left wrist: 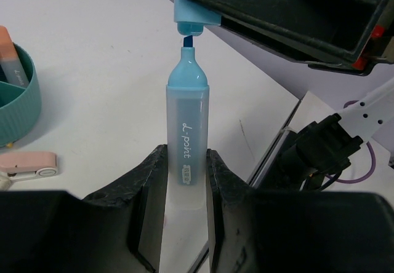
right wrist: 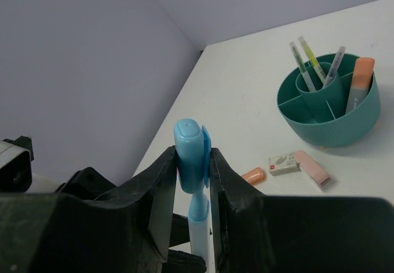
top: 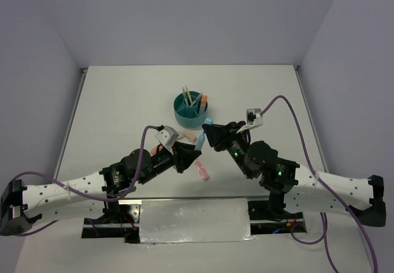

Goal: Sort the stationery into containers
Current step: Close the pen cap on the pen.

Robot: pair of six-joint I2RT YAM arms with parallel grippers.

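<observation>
My left gripper is shut on the body of a light blue highlighter, which points up and away from it. Right above its dark tip is the matching blue cap, with my right gripper shut on it; tip and cap mouth just meet. In the right wrist view the cap sits over the highlighter. From the top view both grippers, left and right, face each other just in front of the teal container.
The container holds thin pens in its centre cup and an orange highlighter in an outer section. On the table beside it lie a pink flat item, a small white box and an orange cap. A pink highlighter lies below the grippers.
</observation>
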